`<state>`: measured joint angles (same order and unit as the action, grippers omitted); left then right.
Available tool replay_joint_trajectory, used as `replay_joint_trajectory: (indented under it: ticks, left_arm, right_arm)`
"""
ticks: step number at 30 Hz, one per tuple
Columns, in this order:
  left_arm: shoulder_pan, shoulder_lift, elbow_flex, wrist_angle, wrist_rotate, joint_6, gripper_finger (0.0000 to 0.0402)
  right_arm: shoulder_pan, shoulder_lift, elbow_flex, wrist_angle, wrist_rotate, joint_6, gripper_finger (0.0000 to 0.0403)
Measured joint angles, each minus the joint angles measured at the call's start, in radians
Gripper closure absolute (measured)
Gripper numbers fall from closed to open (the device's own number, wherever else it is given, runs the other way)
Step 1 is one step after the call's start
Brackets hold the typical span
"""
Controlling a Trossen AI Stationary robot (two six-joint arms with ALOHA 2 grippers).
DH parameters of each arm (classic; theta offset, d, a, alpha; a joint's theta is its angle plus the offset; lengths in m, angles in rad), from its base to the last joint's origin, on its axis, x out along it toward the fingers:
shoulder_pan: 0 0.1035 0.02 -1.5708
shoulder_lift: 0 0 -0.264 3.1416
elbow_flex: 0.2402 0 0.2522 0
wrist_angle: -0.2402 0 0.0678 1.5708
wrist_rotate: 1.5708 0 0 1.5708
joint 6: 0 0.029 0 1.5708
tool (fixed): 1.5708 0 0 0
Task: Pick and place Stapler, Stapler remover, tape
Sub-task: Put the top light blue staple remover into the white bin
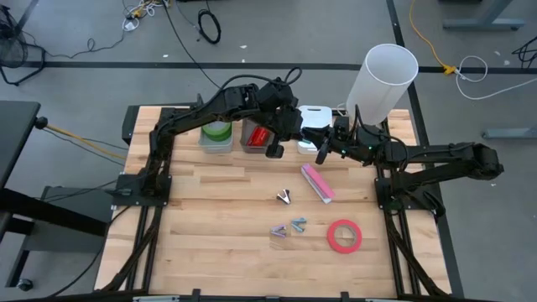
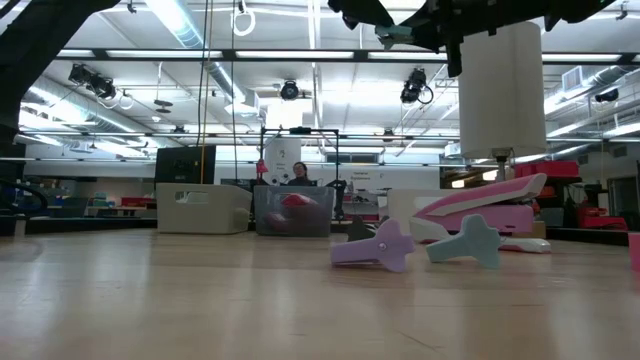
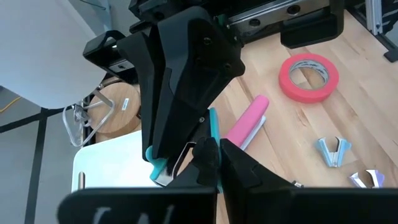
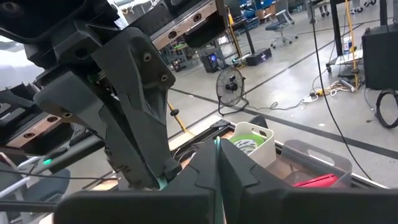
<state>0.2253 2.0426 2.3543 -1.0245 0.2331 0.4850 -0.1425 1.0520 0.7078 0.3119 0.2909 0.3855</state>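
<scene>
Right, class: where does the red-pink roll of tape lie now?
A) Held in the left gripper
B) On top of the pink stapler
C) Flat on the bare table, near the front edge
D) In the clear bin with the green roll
C: the red-pink tape lies flat on the wooden table, apart from the pink stapler.

A tall white cylinder (image 1: pixel 384 80) stands at the wooden tabletop (image 1: pixel 210 226) edge; cables (image 1: pixel 205 25) trail across the floor.

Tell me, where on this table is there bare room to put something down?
The left half of the wooden table is bare, from the bins down to the near edge. The far edge is crowded: green tape bin, red bin, both grippers. Right of centre lie the pink stapler, staple removers and red tape.
</scene>
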Motion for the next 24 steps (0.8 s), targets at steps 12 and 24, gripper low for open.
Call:
replay_joint_trajectory:
  ticks: [12,24]
  left_arm:
    - [0.0,0.0,0.0,0.001,0.003,-0.002,0.0385]
    - [0.0,0.0,0.0,0.001,-0.004,-0.033,0.0313]
  right_arm:
    - [0.0,0.0,0.0,-0.004,-0.019,-0.009,0.0399]
    - [0.0,0.001,-0.002,-0.008,-0.015,-0.012,0.0399]
